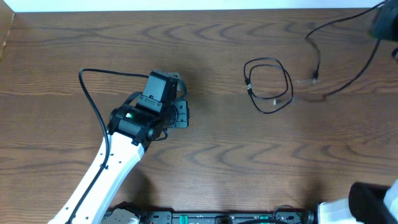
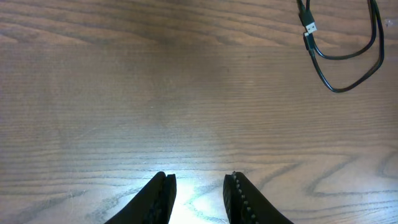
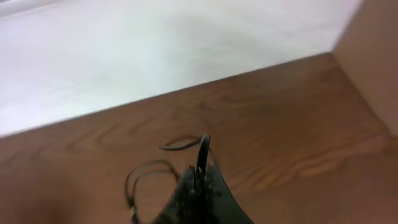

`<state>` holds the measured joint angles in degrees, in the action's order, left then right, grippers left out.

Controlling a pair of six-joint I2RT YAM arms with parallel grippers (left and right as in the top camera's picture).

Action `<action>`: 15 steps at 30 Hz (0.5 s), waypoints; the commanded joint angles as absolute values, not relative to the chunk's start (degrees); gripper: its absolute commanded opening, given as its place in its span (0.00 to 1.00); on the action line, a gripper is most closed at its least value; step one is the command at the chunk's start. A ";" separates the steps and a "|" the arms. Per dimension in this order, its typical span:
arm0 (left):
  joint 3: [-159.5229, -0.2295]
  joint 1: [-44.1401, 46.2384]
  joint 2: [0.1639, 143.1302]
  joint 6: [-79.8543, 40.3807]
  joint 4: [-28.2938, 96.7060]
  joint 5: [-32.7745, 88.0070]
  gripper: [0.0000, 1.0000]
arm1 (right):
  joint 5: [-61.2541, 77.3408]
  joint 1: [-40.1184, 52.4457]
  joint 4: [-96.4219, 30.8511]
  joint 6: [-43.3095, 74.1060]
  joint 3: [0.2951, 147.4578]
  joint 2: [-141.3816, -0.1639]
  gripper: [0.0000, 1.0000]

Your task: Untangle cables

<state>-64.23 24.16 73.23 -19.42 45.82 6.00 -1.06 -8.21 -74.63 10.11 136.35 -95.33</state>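
A black cable (image 1: pixel 268 84) lies in a small loop on the wooden table (image 1: pixel 211 43), right of centre. The same black cable (image 2: pixel 348 53) appears at the top right of the left wrist view, its plug (image 2: pixel 309 28) showing. Another black cable (image 1: pixel 339 25) runs from the top right corner down to a plug end (image 1: pixel 314 77) on the table. My right gripper (image 1: pixel 385 23) is raised and shut on this cable (image 3: pixel 203 148); in its wrist view the right gripper (image 3: pixel 199 171) pinches the cord. A faint pale strand (image 1: pixel 305 81) lies beside that plug. My left gripper (image 1: pixel 175 81) hovers left of the loop. In its wrist view the left gripper (image 2: pixel 200 180) stands open on nothing.
The left arm (image 1: pixel 106 168) reaches in from the bottom left, its own thick black cable (image 1: pixel 93 102) arcing beside it. The right arm's base (image 1: pixel 367 205) sits at the bottom right. A wall panel (image 3: pixel 373 56) rises beyond the table's far corner.
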 commanded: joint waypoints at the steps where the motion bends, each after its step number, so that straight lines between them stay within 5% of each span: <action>1: -63.99 24.18 72.20 -18.50 45.56 5.30 0.31 | -0.51 -13.82 -73.43 12.69 137.05 -97.93 0.01; 15: -63.96 24.18 72.20 -18.50 44.95 5.32 0.31 | -7.92 -39.09 -71.64 14.61 137.21 -101.38 0.01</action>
